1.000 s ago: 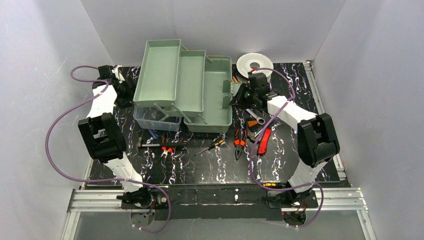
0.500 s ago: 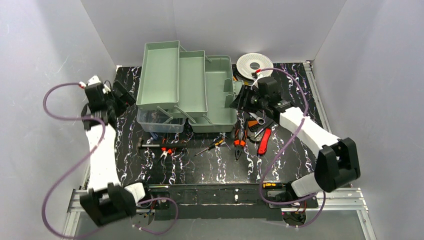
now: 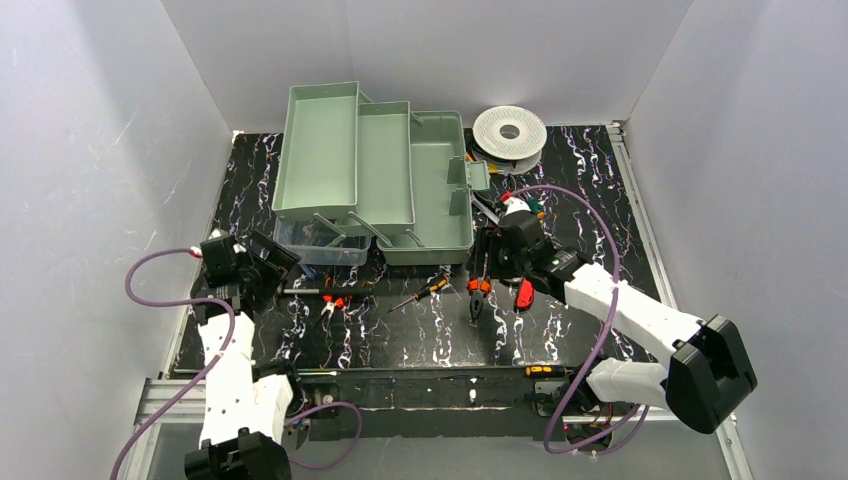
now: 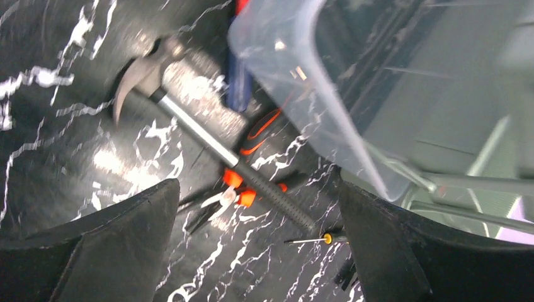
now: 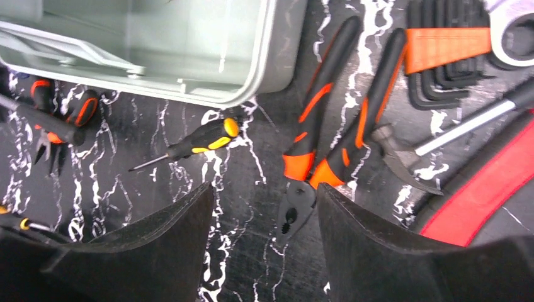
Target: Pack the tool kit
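The tool kit's sage-green toolbox [image 3: 440, 190] stands open at the back, its trays [image 3: 350, 160] fanned out to the left over a translucent part [image 3: 312, 247]. Loose tools lie in front of it: a hammer [image 3: 300, 291], small orange pliers [image 3: 333, 305], a screwdriver [image 3: 425, 291], orange-handled pliers [image 3: 478, 292] and a red knife [image 3: 525, 294]. My left gripper [image 3: 268, 264] is open and empty above the hammer [image 4: 189, 119]. My right gripper [image 3: 490, 262] is open and empty, its fingers [image 5: 157, 245] on either side of the pliers' nose; the pliers' handles [image 5: 340, 119] lie beyond.
A white perforated spool [image 3: 509, 130] sits at the back right. Right of the pliers lie an orange hex-key set [image 5: 447, 44], a wrench [image 5: 513, 25] and a second small hammer [image 5: 403, 154]. White walls enclose the table on three sides.
Both arms have pulled back from the toolbox towards the near side. The left gripper moved over the hammer. The right gripper moved over the orange-handled pliers.
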You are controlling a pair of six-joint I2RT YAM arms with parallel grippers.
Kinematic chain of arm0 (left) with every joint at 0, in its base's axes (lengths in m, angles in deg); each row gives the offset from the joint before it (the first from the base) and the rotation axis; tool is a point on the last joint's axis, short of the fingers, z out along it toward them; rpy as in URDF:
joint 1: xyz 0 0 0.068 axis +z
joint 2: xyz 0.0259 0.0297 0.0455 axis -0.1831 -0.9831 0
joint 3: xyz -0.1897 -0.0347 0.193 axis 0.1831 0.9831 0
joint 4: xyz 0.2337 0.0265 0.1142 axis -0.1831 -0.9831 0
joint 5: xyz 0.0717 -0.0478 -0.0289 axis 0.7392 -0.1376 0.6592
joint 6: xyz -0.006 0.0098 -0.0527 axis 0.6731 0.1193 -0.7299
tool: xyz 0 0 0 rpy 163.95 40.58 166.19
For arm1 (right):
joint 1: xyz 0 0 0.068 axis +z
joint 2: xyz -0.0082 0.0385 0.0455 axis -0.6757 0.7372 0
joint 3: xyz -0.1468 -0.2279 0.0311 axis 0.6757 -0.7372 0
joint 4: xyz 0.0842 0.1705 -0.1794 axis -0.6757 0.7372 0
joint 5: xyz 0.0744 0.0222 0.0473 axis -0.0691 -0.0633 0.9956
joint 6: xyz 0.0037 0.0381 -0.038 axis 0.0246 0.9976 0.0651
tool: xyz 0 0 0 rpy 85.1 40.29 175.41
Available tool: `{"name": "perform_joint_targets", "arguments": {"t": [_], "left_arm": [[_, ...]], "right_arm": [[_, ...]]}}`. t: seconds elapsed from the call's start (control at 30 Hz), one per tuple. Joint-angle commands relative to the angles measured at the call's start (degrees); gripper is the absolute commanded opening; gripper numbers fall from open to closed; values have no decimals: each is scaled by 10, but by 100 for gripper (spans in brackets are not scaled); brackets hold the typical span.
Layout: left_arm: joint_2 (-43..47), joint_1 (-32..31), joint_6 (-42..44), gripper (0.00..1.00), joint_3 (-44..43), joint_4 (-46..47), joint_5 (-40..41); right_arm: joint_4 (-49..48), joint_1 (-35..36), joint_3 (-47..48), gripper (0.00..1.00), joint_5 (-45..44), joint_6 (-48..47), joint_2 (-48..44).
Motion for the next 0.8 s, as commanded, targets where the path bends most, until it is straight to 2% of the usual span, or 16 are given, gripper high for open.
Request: {"name": "perform_joint_targets", "arguments": {"t": [0.0, 0.1, 0.2, 0.3, 0.37, 0.53, 0.77], "left_arm": [[13, -2, -90, 98, 19, -79, 79], [-25, -1, -145, 98, 16, -141, 164], [-65, -1, -182, 97, 25, -153, 160], [-89, -2, -220, 88, 62, -100, 113], [-98, -2, -236, 88, 80, -59, 90], [-123, -19, -260, 83, 81, -23, 122], [-181, -46, -333, 80, 98, 33, 118]], "right_arm": [[-39, 2, -26, 68, -71, 7, -37], [-50, 2, -40, 67, -75, 7, -45], [-49, 1, -42, 66, -82, 6, -47], [-48, 2, -42, 65, -84, 4, -48], [-48, 2, -43, 65, -84, 1, -50], [-46, 2, -45, 65, -91, -5, -57], [-54, 2, -48, 62, -99, -11, -76]]}}
